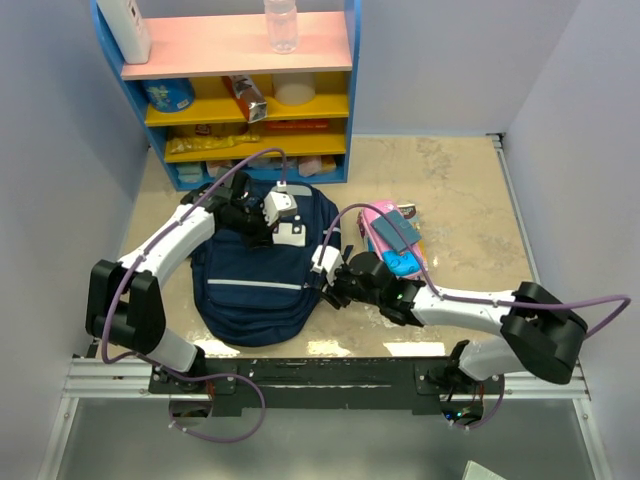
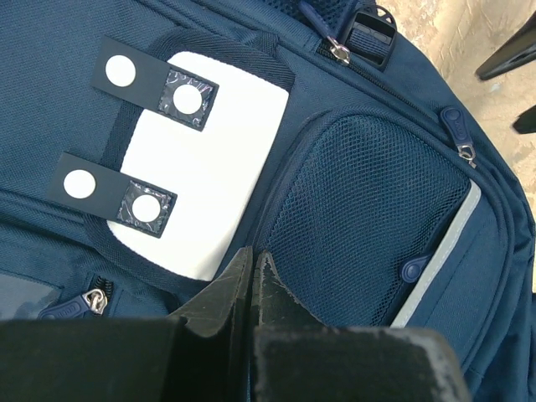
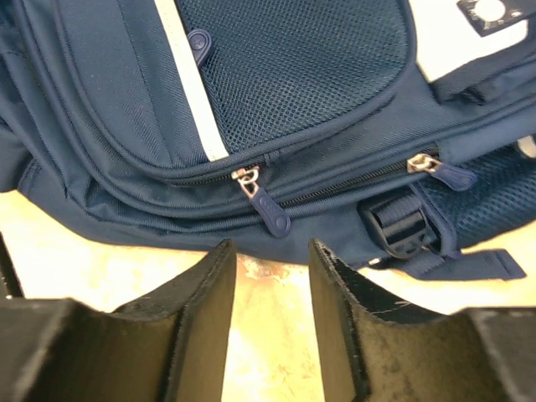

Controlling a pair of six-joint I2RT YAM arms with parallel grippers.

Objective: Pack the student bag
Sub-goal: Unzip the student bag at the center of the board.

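Left side: left gripper point(image 2: 254, 260) clenched, fingertips pressed together, nothing caught between them. Poised over the student bag point(image 1: 250, 285) where the white patch point(image 2: 201, 176) meets the mesh pocket point(image 2: 360, 209); impossible to tell whether touching the fabric.

Middle: student bag lying flat on the table point(image 1: 470, 190), front face up, bottom end toward the blue shelf point(image 1: 345, 120), between the two arms.

Right of the bag: right gripper point(image 3: 268, 251) released, jaws partly apart, holding nothing, only bare table showing in the gap. Fingertips just beside the bag's side edge, apart from it, pointing at a zipper pull point(image 3: 272, 211) with a strap buckle point(image 3: 402, 228) near.

Further right: pink pencil case point(image 1: 378, 218) on the table, near the bag.
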